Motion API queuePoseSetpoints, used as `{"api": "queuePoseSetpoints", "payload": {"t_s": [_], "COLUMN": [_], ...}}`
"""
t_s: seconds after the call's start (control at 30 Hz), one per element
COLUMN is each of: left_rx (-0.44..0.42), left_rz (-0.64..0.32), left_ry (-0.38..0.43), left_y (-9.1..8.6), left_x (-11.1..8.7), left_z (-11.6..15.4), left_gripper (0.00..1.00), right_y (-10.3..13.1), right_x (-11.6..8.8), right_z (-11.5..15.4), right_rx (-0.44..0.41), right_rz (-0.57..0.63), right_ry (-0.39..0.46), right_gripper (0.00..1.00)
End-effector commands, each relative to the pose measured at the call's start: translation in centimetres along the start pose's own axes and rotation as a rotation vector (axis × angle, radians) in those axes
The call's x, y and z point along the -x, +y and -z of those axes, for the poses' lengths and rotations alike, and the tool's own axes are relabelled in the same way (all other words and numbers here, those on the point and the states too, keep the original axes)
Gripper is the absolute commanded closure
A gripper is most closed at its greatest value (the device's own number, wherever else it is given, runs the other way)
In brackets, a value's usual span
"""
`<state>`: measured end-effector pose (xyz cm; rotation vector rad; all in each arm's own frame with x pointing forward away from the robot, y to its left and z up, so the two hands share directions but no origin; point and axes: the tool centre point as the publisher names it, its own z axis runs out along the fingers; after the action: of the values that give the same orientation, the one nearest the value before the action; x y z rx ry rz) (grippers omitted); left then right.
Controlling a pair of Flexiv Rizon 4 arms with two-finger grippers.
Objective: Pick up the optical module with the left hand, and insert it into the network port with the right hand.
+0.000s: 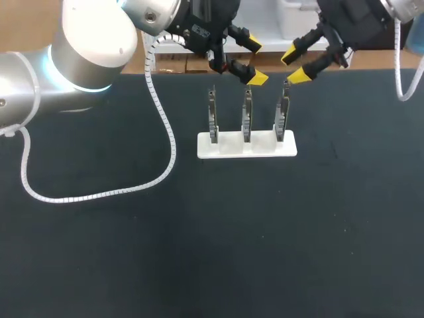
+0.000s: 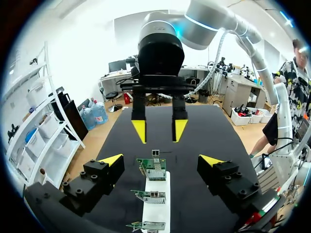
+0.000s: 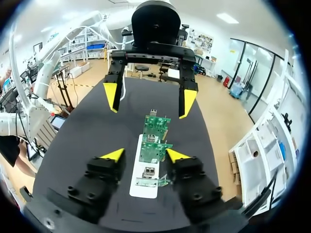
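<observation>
Left claw (image 1: 255, 62) and right claw (image 1: 295, 65) hang close together above the far side of the black bench (image 1: 199, 252), the left spread wide, the right about half open, both holding nothing. Below them a white holder (image 1: 246, 146) carries three circuit boards (image 1: 246, 118) standing upright in a row. The right claw is over the right-hand board.

Seen from the left wrist, the left claw (image 2: 161, 160) gapes, and the farthest board in the row shows between its fingers, untouched. A small silvery piece (image 2: 156, 153) sticks up from that board's top edge; whether it is the optical module I cannot tell. The right claw (image 2: 159, 131) hangs open just beyond.

From the right wrist, the right claw (image 3: 144, 155) stands open over the holder (image 3: 144, 188) and boards (image 3: 156, 124), with the left claw (image 3: 149, 98) open ahead of it.
</observation>
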<state>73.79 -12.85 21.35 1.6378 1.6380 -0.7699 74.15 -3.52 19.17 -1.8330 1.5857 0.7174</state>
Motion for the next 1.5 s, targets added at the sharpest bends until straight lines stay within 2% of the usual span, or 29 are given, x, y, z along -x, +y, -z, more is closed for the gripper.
{"api": "queuePoseSetpoints", "payload": {"t_s": [0.03, 0.63, 1.5], "left_rx": [-0.002, -0.002, -0.002], "left_rz": [0.003, 0.003, 0.003], "left_ry": [0.008, 0.008, 0.008], "left_y": [0.1, 0.1, 0.1], "left_x": [0.2, 0.2, 0.2], "left_z": [0.0, 0.0, 0.0], "left_gripper": [0.00, 0.00, 0.00], "right_y": [-0.1, -0.9, -0.7], "right_x": [-0.1, -2.7, -3.4], "right_z": [-0.2, -1.7, -3.2], "right_rx": [0.001, 0.037, 0.064], "right_rz": [-0.002, -0.064, -0.105], "right_ry": [0.001, -0.019, -0.025], "right_gripper": [1.00, 1.00, 1.00]}}
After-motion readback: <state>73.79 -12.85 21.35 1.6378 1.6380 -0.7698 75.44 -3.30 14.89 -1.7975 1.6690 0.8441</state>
